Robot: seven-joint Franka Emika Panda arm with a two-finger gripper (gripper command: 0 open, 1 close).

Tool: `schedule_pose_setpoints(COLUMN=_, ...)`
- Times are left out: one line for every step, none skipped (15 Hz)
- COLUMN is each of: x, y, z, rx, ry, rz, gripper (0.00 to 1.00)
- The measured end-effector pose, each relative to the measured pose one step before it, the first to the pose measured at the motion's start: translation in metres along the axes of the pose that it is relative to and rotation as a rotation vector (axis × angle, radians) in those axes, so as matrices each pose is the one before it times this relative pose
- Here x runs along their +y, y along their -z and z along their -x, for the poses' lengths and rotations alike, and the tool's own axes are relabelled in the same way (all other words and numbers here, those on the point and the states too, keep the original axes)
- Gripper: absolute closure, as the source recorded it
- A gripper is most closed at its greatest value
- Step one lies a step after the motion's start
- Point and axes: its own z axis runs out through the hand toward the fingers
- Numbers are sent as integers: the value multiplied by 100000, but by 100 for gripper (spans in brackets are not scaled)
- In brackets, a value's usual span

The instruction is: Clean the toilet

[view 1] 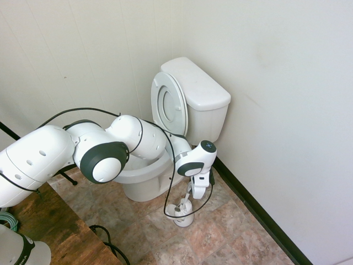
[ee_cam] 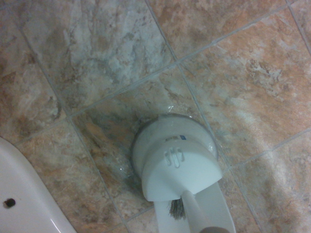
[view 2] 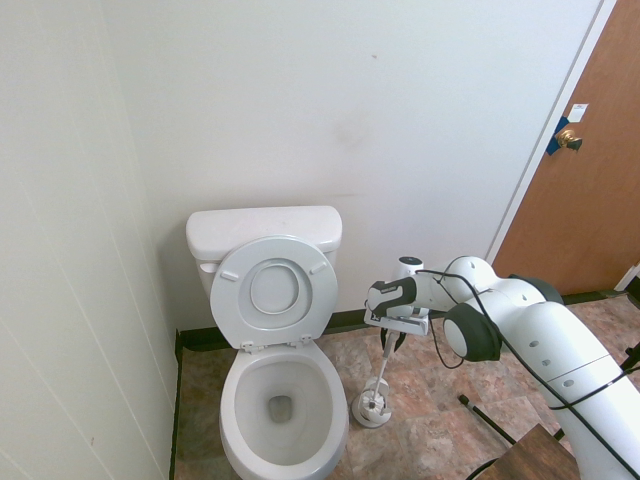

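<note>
The white toilet (view 1: 204, 105) stands against the wall with its seat and lid (view 2: 275, 290) raised, so the bowl (view 2: 240, 400) is uncovered with water at the bottom. On the tile floor beside the bowl sits a small white brush holder (view 1: 183, 214) (view 2: 373, 408) (ee_cam: 175, 162) with a toilet brush in it. The brush's handle (view 2: 383, 372) leans up to my gripper (view 1: 196, 193) (view 2: 392, 343), which hangs directly above the holder at the handle's top end. Grey bristles (ee_cam: 177, 208) show at the holder's mouth in the wrist view.
A white edge of the toilet base (ee_cam: 24, 194) shows in the wrist view. Walls close in behind and beside the toilet, with a black baseboard (view 1: 259, 212). A brown door (view 2: 590, 170) and a wooden table (view 1: 49, 226) (view 2: 520, 455) border the floor.
</note>
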Motion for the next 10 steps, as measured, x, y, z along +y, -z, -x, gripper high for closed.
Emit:
schedule_pose_setpoints(x=-18, y=104, z=-71, rx=297, ry=153, rz=-12, gripper=0)
schedule_pose_setpoints(x=-67, y=357, z=-167, rx=398, ry=-30, rz=-359, gripper=0)
schedule_pose_setpoints(x=-108, y=747, z=-333, rx=662, ry=-42, rz=-735, gripper=0)
schedule_pose_setpoints(x=-50, y=1147, z=-427, rx=701, ry=86, rz=-860, gripper=0)
schedule_pose_setpoints(x=170, y=1287, z=-384, rx=429, ry=194, rz=-584, gripper=0)
schedule_pose_setpoints(x=341, y=1464, z=-304, rx=309, ry=471, rz=-765, gripper=0)
schedule_pose_setpoints(x=436, y=1432, z=-202, rx=250, ry=573, rz=-891, gripper=0)
schedule_pose_setpoints(x=340, y=1539, z=-129, rx=483, ry=386, rz=-1651, gripper=0)
schedule_pose_setpoints(x=256, y=1630, z=14, rx=622, ry=495, rz=-2064, gripper=0)
schedule_pose_setpoints(x=312, y=1421, z=144, rx=421, ry=708, rz=-1789, gripper=0)
